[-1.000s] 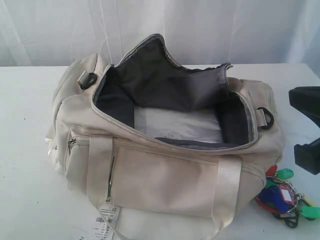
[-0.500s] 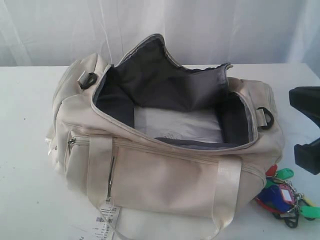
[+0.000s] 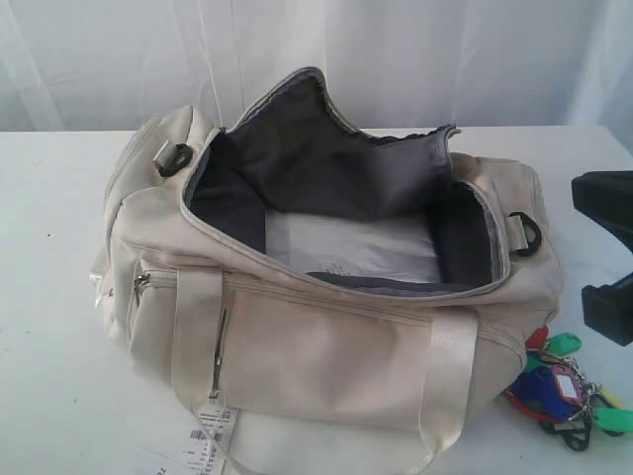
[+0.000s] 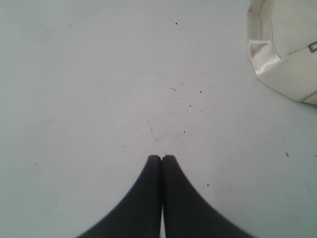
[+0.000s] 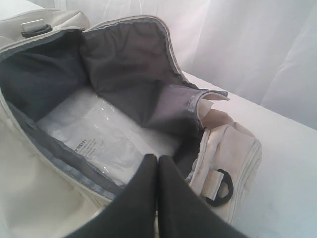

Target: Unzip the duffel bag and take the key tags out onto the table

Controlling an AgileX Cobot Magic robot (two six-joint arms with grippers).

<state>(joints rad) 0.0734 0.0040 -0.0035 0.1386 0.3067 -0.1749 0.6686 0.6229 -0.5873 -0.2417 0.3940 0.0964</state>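
The cream duffel bag (image 3: 326, 356) lies unzipped on the white table (image 3: 59, 396), its dark grey lining (image 3: 326, 168) exposed. The coloured key tags (image 3: 564, 391) rest on the table beside the bag's right end. Black parts of my right arm (image 3: 608, 203) show at the right edge. In the right wrist view my right gripper (image 5: 158, 157) is shut and empty, above the bag's (image 5: 233, 148) open rim near a black D-ring (image 5: 220, 188). My left gripper (image 4: 162, 157) is shut and empty over bare table (image 4: 99, 89), apart from a bag corner (image 4: 287, 54).
A clear plastic packet (image 3: 351, 247) lies flat on the bag's floor, seen too in the right wrist view (image 5: 94, 139). A white barcode hangtag (image 3: 211, 435) hangs at the bag's front. White curtain (image 3: 415, 49) backs the table.
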